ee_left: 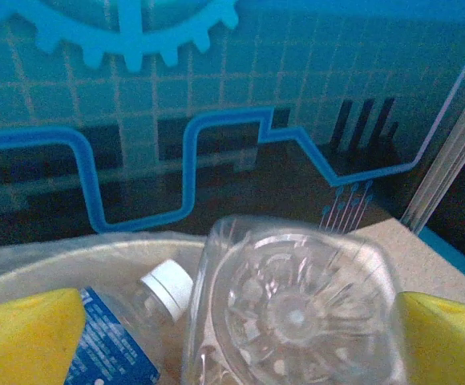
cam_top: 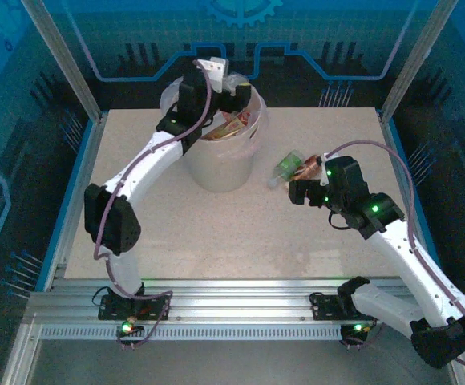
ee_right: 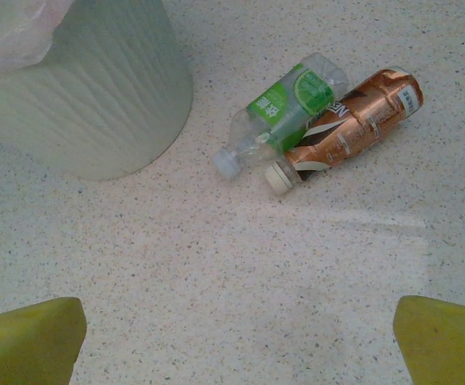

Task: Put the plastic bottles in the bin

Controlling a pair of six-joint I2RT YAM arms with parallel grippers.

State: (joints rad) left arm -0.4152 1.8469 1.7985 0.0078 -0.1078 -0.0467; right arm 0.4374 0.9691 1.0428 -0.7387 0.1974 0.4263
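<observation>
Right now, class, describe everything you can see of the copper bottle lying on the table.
The copper bottle is a small plastic bottle wrapped in a shiny copper-brown label with white and dark print. Its body looks dented and partly crushed. A white cap is still screwed on. It lies on its side on the speckled table, cap end pointing toward the bin but well apart from it. Along one side it rests against the green bottle, the two nearly parallel.
</observation>
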